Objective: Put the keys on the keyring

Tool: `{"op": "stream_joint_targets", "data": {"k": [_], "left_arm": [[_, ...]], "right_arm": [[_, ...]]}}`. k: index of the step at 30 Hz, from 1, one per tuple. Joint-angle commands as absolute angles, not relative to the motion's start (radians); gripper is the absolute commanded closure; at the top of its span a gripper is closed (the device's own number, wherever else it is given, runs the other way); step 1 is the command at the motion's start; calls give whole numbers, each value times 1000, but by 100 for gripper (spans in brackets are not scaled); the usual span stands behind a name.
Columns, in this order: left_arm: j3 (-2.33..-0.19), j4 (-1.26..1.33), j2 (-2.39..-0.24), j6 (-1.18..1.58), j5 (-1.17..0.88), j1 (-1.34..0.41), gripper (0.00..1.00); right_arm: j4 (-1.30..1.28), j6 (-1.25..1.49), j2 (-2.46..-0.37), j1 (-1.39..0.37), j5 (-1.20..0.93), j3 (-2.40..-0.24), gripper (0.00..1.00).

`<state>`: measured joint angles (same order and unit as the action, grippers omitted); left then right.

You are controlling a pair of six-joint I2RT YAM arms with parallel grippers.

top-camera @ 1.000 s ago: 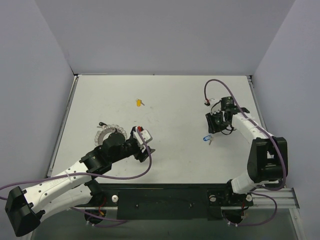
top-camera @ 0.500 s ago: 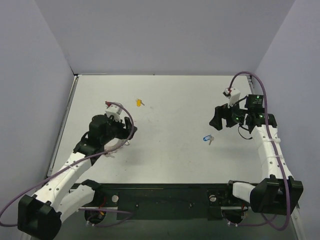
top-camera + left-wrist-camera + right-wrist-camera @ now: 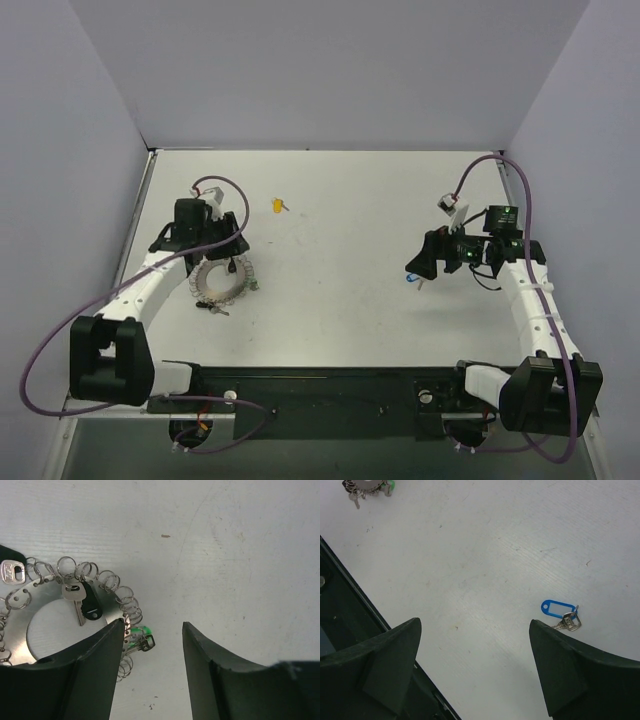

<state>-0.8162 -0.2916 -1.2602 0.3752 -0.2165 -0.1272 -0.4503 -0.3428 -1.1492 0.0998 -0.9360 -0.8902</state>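
Note:
The keyring [image 3: 30,597] lies flat on the white table, a silvery disc rimmed with small wire loops; it also shows in the top view as the keyring [image 3: 205,286]. A green key [image 3: 140,631], a black-headed key [image 3: 91,605] and a plain silver key [image 3: 74,594] hang at its rim. My left gripper [image 3: 152,630] hovers open just right of that rim with bare table between its fingers, the left finger [image 3: 95,665] overlapping the loops. A blue key [image 3: 558,608] lies loose beside my open right gripper [image 3: 475,625], close to its right finger [image 3: 560,660]. A yellow key [image 3: 277,206] lies apart at the back.
The black base rail [image 3: 345,635] runs along the table's near edge, below the right gripper. Grey walls enclose the table on three sides. In the top view the left gripper [image 3: 220,254] sits just behind the ring and the right gripper [image 3: 421,262] is over the blue key [image 3: 412,281].
The left arm swung from the ring's near right side to behind it, uncovering the ring. The right gripper opened, rose, then came down toward the blue key.

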Motion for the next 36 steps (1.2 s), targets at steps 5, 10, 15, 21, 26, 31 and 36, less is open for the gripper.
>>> {"op": "stream_joint_targets", "data": {"k": [5,10,15,21,26,31,36], "left_arm": [[-1101,-557,-1543,167,-100,-199,50],[-1218,-635,-1675,98,-9,-236,54],[-1269,-667,-1758,68,23,-236,58],[-1302,-670,-1821,48,26,-235,60],[-1333,-675,-1862,40,28,-227,61],[-1359,-680,-1894,34,21,-215,61],[-1368,-686,-1914,34,5,-216,62]], "right_arm": [[-564,-445,-1181,109,-1028,-951,18],[-584,-471,-1192,109,-1034,-962,19],[-591,-479,-1198,110,-1028,-962,20],[-612,-494,-1213,109,-1029,-968,20],[-615,-500,-1216,109,-1031,-968,20],[-618,-505,-1220,110,-1028,-969,20],[-623,-512,-1221,109,-1028,-969,20]]}}
